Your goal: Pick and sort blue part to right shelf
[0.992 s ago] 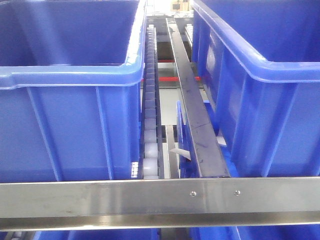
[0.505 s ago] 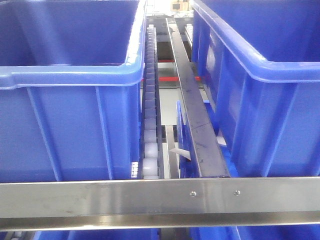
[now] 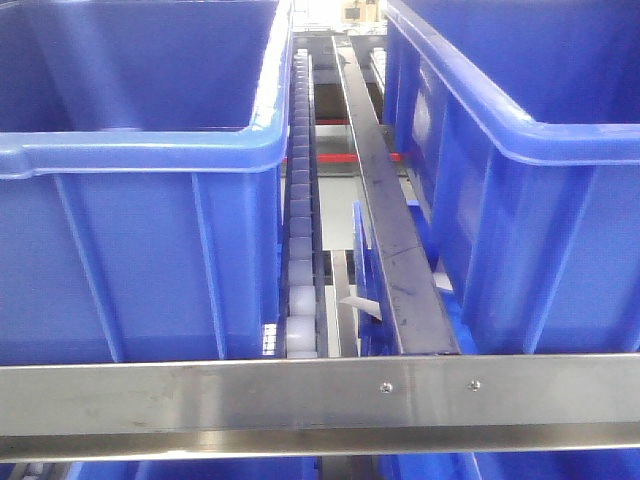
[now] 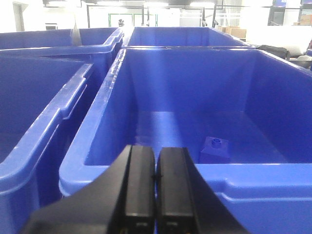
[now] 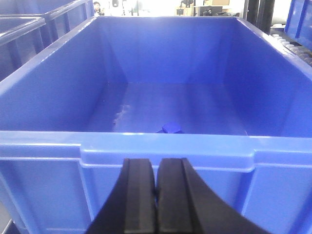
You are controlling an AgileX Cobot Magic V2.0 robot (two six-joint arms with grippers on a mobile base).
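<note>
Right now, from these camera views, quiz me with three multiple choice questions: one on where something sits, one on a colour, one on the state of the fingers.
1. Where is the blue part in the left wrist view?
A. On the bin floor, near the front wall
B. Balanced on the bin's rim
C. Between the fingers

2. What colour is the rail across the bottom of the front view?
A. Red
B. Silver metal
C. Yellow

3. How do the right gripper's fingers stand?
A. Wide apart
B. Closed on a part
C. Pressed together, holding nothing

Answers: 1 A, the blue part lies on the floor inside the bin, beyond the left gripper. 2 B, the rail is bare silver metal with screws. 3 C, the right gripper shows its fingers touching, nothing between them, outside the bin.
</note>
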